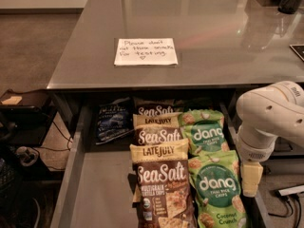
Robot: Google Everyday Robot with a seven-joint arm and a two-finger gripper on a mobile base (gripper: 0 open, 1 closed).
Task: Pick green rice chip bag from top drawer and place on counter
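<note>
As the gripper (251, 179), its openness impossible to tell, hangs lower right beside the green rice chip bag (217, 189), the approach apparently needs shifting frame-left over it.

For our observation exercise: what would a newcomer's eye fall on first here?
The open drawer under the counter draws the eye first, with brown snack bags beside green ones. At the right, the white robot arm hangs its claw beside the nearer green bag. A handwritten note lies on the counter.
</note>
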